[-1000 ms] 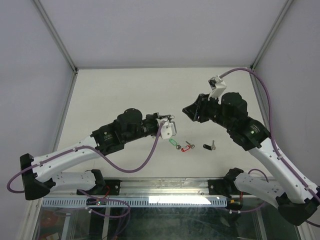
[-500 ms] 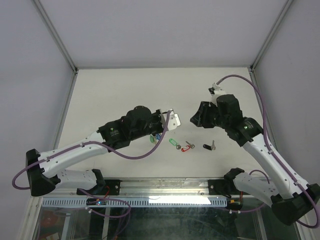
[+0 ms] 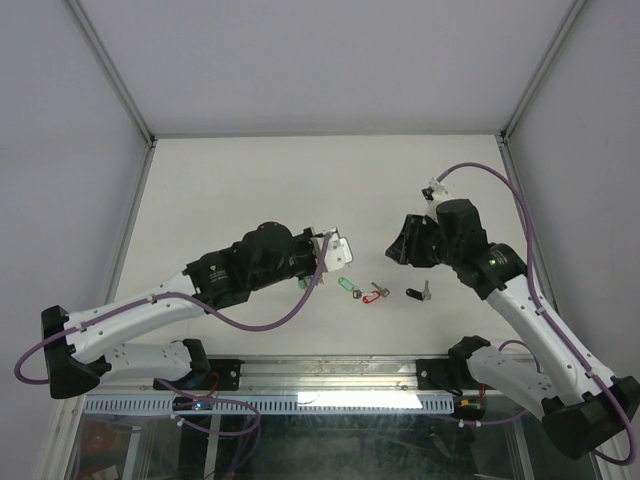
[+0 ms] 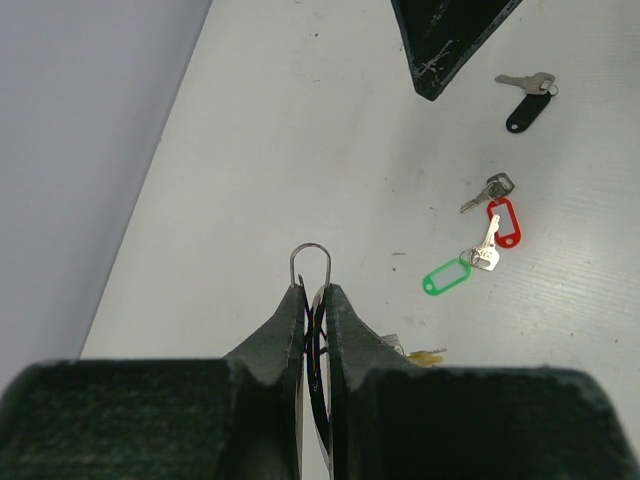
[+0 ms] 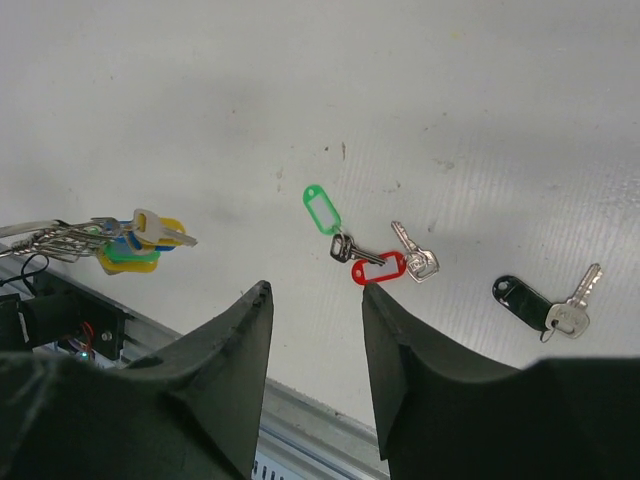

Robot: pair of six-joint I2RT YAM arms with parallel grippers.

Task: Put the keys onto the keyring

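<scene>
At the left of the top view, the left gripper [image 4: 313,297] is seen with its jaws pressed together on the keyring [image 4: 311,258]. In the left wrist view, a loop of the ring's wire is shown protruding past the fingertips. The bunch of tagged keys [image 5: 135,245] already on the ring is seen at the left edge of the right wrist view, apparently held off the table [image 3: 250,180]. So the ring is judged to be secured and presented, and that is all that has been achieved. Just right of it, near the middle of the top view, the 3 loose keys are laid flat on the table. The green-tagged key [image 3: 347,286] and the red-tagged key [image 3: 375,292] are found close together, touching or nearly so. The black-tagged key [image 3: 417,292] is set apart further right. None of the 3 is threaded on the ring, and none is gripped. At the right, the right gripper [image 5: 315,300] is hung above the keys with its jaws spread and nothing between them. 0 of 3 keys are therefore counted as done. Each has yet to be picked up, carried to the ring and worked onto the wire.
</scene>
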